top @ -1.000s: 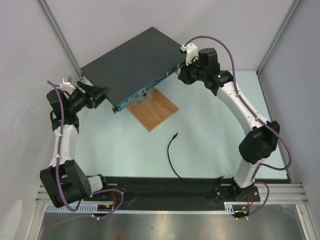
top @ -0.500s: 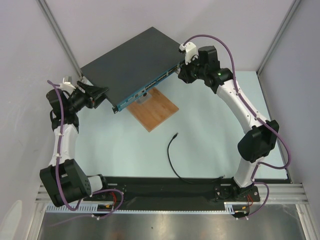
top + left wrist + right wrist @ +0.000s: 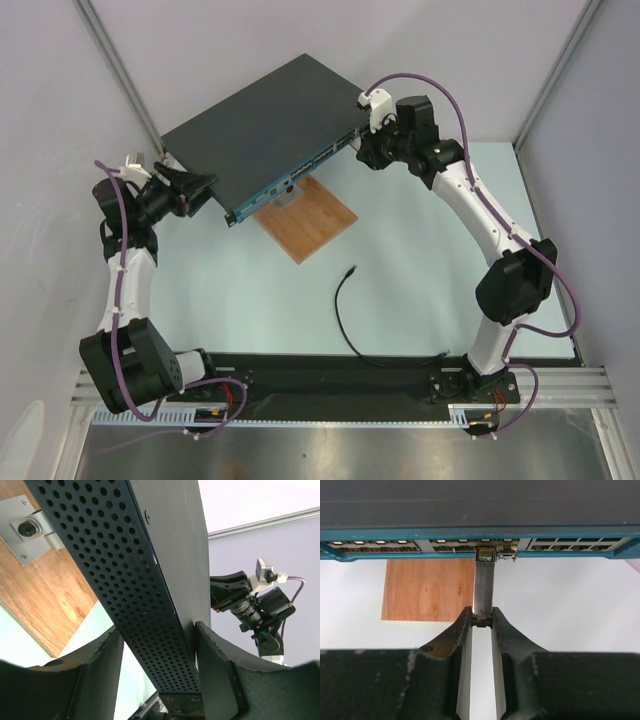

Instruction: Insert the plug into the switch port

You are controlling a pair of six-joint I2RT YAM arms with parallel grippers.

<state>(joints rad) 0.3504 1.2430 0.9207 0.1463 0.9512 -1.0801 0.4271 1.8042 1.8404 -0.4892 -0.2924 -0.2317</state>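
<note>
In the right gripper (image 3: 364, 149) lies the plug (image 3: 350, 270).

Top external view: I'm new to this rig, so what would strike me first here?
A wide dark-grey switch box sits at the far middle. The left jaws clamp its perforated side; the right jaws pinch a grey metal piece at its teal port strip. The black cable lies loose mid-table.
</note>
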